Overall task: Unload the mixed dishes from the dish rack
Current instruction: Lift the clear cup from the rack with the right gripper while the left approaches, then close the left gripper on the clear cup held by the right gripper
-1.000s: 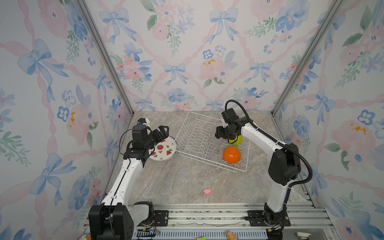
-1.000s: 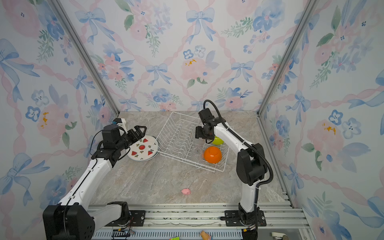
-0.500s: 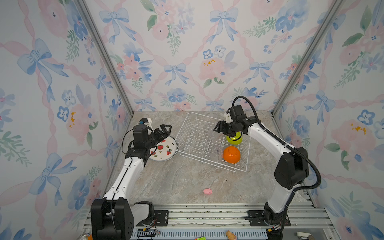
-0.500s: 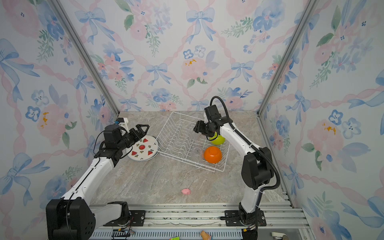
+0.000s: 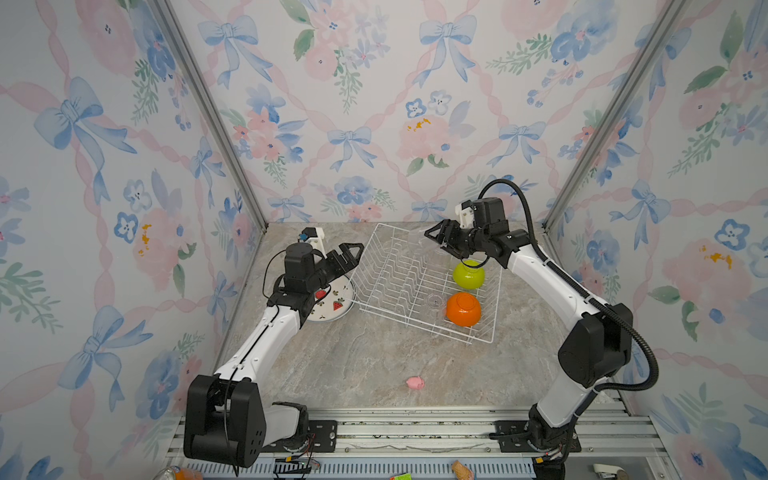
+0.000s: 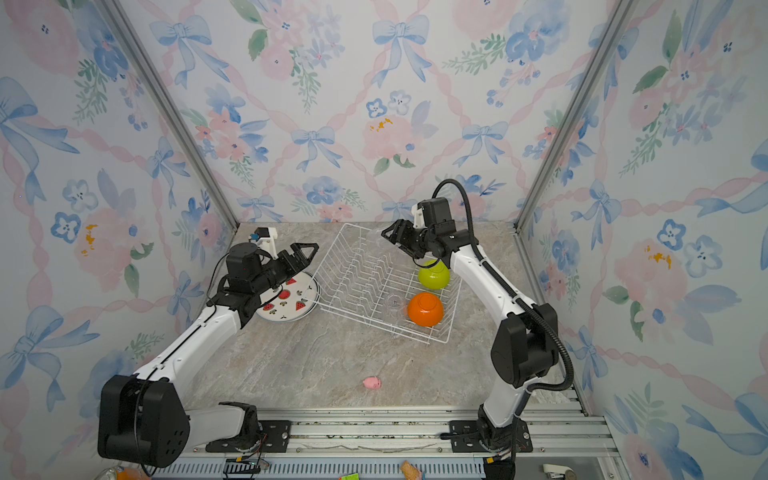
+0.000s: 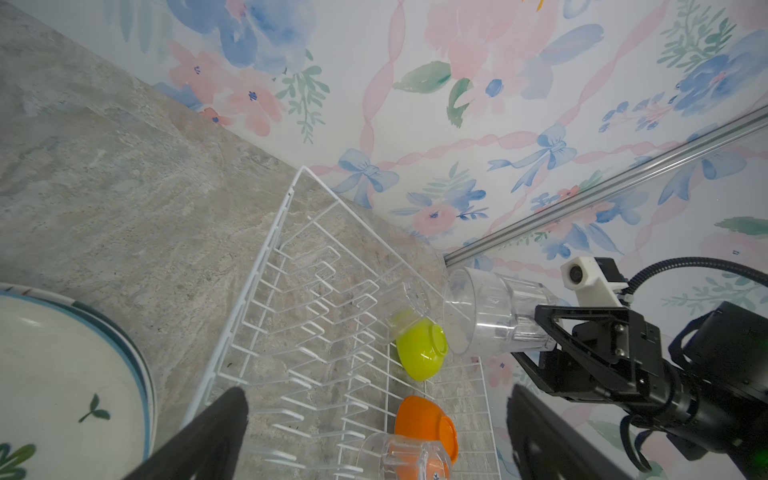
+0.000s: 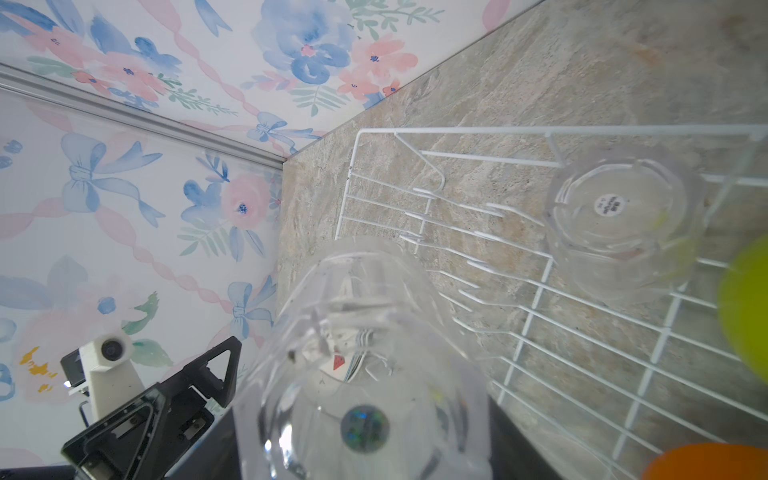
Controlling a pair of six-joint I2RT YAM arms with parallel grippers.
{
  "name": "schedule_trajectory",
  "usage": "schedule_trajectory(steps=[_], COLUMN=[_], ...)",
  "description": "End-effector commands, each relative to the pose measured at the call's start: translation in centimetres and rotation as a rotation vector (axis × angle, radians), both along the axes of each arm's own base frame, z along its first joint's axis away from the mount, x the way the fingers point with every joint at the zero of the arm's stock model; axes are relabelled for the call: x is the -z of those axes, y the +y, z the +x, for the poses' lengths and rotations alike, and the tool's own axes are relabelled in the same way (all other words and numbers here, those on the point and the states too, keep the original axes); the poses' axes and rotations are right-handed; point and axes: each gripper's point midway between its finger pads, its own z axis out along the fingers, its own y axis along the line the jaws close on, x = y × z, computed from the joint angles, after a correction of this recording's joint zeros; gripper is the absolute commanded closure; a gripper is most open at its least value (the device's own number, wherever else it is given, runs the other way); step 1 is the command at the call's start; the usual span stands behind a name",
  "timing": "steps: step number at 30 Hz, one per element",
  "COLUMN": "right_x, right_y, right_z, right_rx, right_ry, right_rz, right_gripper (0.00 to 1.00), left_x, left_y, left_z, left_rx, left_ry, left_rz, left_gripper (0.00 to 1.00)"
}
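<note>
The clear glass [image 7: 490, 320] lies on its side in the air over the far end of the rack [image 5: 395, 274], its base clamped in the right tool [image 7: 528, 332]. That smooth wall, gripped only at 1 end, could slip and drop onto the rack's wires or the lime bowl [image 5: 468, 274] inside. The left tool [image 5: 351, 255], jaws wide and empty, hovers at the rack's edge, near the plate [image 5: 336, 305].

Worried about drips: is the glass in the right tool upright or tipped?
Tipped: the glass lies sideways in the right tool, open mouth pointing away from it.
</note>
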Motion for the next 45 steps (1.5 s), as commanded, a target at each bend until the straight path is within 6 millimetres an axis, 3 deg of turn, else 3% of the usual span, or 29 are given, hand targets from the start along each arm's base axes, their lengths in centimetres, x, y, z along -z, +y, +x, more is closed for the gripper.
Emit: schedule_trajectory(steps=[1,16,24,32,37,45], right_x=[-5.0,-8.3,-8.4,-8.4,-8.1,-8.1], right_y=[0.4,1.4,2.2,2.4,3.0,3.8], right_z=[-0.4,-0.9,-1.4,-1.8,-1.9,-1.6], right_rx=[-0.012,-0.044,-0.076,-0.101,-0.124,-0.154], right_ry=[-0.098,-0.140,-0.133,-0.121,-0.102,-0.083], right_rz=[0.119,0.262,0.277,0.291,0.313,0.374], right_gripper=[0.61,0.62,0.62,0.62,0.61,0.61], left_x=[-2.1,-6.3,-7.4,-8.2,-9.1,-8.7], left_y=[-2.0,-9.0,-11.0,-12.9,-14.5,-15.9], left_z=[0.7,1.3,1.9,3.0,2.8,2.5], left_rx=[0.056,0.252,0.308,0.381,0.451,0.497], left_ry=[-0.070,-0.218,-0.270,-0.291,-0.326,-0.326], left_rz=[-0.006,-0.062,-0.072,-0.115,-0.146,-0.151], left_gripper=[0.02,0.19,0.22,0.33,0.44,0.58])
